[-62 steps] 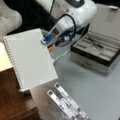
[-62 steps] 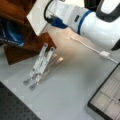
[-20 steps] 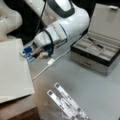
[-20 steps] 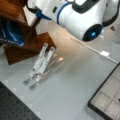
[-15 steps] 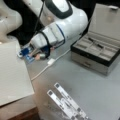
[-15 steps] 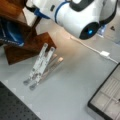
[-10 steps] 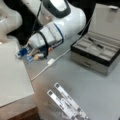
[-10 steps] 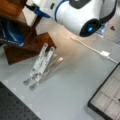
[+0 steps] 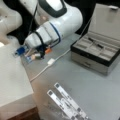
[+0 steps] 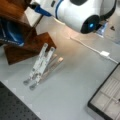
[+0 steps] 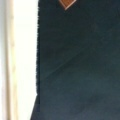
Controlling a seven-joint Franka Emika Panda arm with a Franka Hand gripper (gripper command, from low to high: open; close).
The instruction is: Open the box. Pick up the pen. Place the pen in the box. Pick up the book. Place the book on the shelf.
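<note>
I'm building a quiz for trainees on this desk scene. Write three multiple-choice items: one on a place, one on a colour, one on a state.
1. Where is the pen?
A. on the table
B. inside the box
C. on the shelf

2. What colour is the cable on the table?
A. white
B. red
C. green

3. How is the box?
A. shut
B. lid open
C. upside down

Key: 1 B, the thin black pen lies in a compartment. 2 A, it runs pale across the grey table in both front views. 3 B, its lid stands upright behind the compartments.
</note>
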